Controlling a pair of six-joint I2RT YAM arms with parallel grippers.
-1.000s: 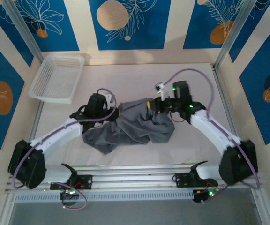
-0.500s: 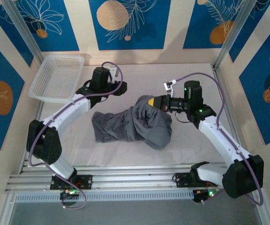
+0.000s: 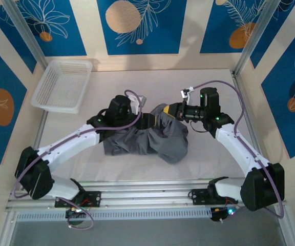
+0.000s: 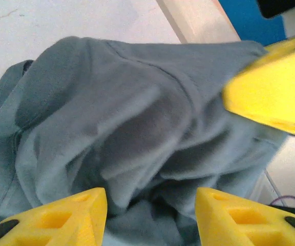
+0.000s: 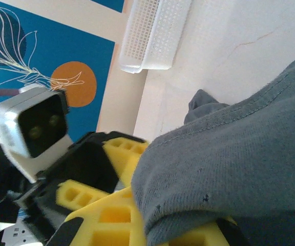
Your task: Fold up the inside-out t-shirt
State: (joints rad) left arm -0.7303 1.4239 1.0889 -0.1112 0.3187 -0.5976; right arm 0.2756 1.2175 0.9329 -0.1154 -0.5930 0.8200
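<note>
Pinching a bunched edge, your right gripper (image 3: 165, 110) holds up the inside-out t-shirt (image 3: 152, 144), heaped mid-way across the table (image 3: 216, 154). Your left gripper (image 4: 150, 201), fingers apart, sits close by; closing here could grab several layers, perhaps even the right fingers.

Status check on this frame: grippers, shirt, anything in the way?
Left gripper open, fingers apart at the bunched cloth. Right gripper shut on the t-shirt, one edge held up. Garment crumpled, not yet folded. White mesh basket in far-left corner, clear of it.
</note>
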